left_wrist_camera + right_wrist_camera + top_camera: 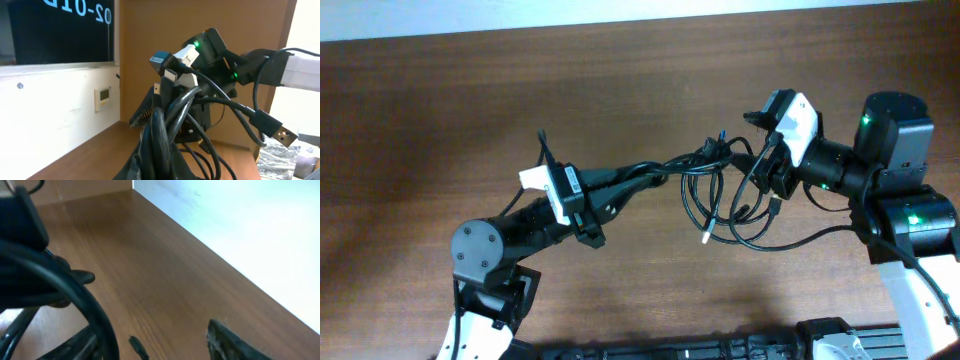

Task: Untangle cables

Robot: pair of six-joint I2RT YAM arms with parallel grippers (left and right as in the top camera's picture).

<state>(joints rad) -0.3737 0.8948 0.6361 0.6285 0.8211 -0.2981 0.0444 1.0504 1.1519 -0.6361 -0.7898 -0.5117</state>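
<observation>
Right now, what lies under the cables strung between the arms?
Only wooden table shows beneath the cables. Whether the hanging loops touch it cannot be told from these views.

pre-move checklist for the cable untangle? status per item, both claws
1. Left claw clamped on cables: ok, the bundle runs straight out of it.
2. Right claw grip: not ok, the claw is open. Its wrist view shows a cable passing by.
3. Knot between the claws opened: not ok, the strands are bunched.
4. Loops clear of the right claw: cannot tell, they overlap it in the overhead view.
5. USB plug free: ok, it sticks out on its own.
</observation>
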